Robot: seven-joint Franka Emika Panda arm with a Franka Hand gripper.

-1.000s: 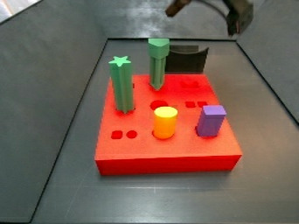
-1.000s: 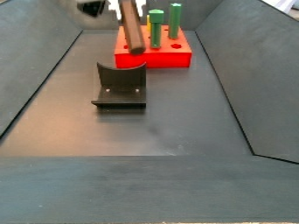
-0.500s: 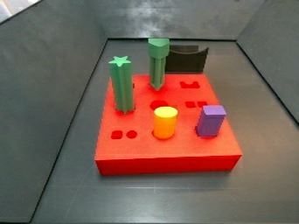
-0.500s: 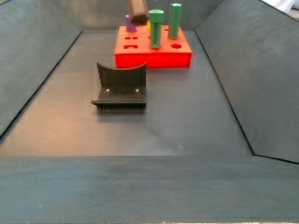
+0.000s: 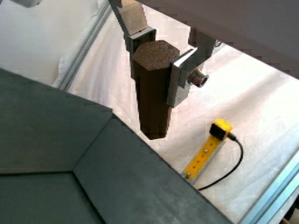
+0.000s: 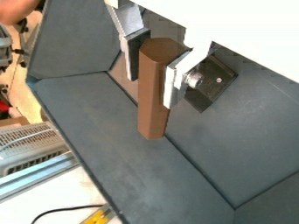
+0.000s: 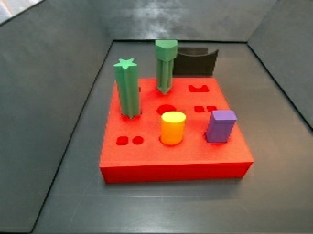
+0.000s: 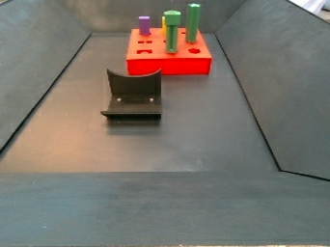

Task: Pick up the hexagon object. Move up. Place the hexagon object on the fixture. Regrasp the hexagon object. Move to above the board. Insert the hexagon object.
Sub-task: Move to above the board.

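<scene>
So, working from left to right in a side view, you have the star-topped green post [image 7: 126, 89], then the triangle-topped green post [image 7: 166, 66], the yellow cylinder [image 7: 173, 127] and the purple block [image 7: 221, 125], all standing in the board [image 7: 171, 161], with the fixture [image 7: 195, 63] beyond its far edge. Your gripper [image 5: 159, 54] is out of both side views (lifted above their frame, I judge), so only the wrist views show it. There its silver fingers [image 5: 133, 17] are closed on the hexagon object [image 5: 152, 87], clamping two opposite flats near the top so the peg hangs lengthwise, free end pointing down over the enclosure's edge. That tilted hold probably explains the planned fixture stop: you need a different grip for insertion. The peg is dark brown, six-sided, long and plain, matte with crisp edges.
</scene>
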